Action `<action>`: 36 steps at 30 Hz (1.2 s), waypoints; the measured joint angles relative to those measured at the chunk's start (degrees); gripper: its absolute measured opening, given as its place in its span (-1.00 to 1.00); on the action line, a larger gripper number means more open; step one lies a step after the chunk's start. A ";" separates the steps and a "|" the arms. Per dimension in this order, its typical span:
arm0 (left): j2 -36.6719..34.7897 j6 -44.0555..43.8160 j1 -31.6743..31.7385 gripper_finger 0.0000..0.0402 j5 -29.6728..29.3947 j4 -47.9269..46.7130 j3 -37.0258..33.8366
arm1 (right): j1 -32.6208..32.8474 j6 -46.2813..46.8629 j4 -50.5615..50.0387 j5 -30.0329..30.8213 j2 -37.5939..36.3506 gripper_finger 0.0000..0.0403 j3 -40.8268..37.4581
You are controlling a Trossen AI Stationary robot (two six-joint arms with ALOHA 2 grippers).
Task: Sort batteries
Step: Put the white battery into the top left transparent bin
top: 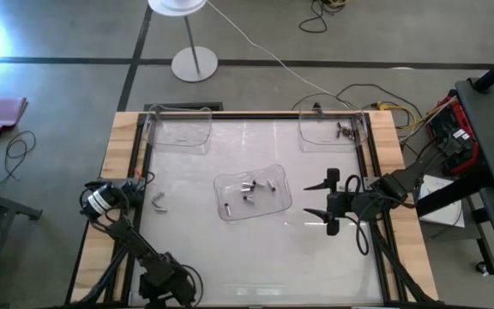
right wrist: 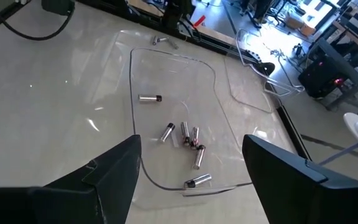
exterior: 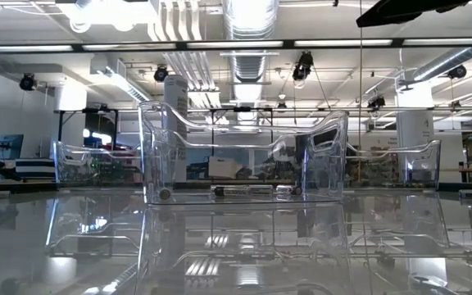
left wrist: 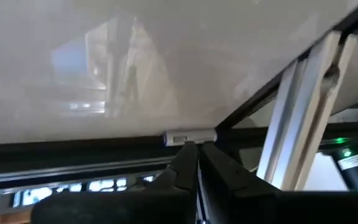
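Observation:
Several small silvery batteries (right wrist: pixel 185 137) lie loose on the floor of a clear plastic tray (top: pixel 228 210) at the table's middle. A few more batteries (top: pixel 344 130) lie in a clear tray (top: pixel 316 137) at the far right. My right gripper (top: pixel 326 199) hovers just right of the middle tray. It is open, its fingers point toward the table's left edge, and nothing is between them (right wrist: pixel 191 158). My left arm (top: pixel 101 199) waits folded at the near left, its gripper (left wrist: pixel 196 163) shut on nothing near the table's frame rail.
A third clear tray (top: pixel 178 130) stands at the far left. A few loose batteries lie close together on the table left of the middle tray. Dark frame rails (top: pixel 374 197) run along the table's edges. The tabletop is glossy and mirrors the trays in the low view.

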 joint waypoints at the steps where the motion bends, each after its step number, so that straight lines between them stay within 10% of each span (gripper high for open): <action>1: -0.80 -1.06 0.02 -1.00 -0.07 1.04 -1.13 | 0.00 0.01 0.00 0.00 0.00 0.38 0.00; 14: -8.07 -15.20 -1.53 -1.00 1.53 19.88 -12.56 | 0.00 1.50 -0.07 0.00 0.00 0.34 -0.39; 36: -7.42 -17.56 -5.14 -1.00 3.05 24.41 -14.81 | 0.02 3.69 -0.23 -0.07 0.33 0.29 -0.80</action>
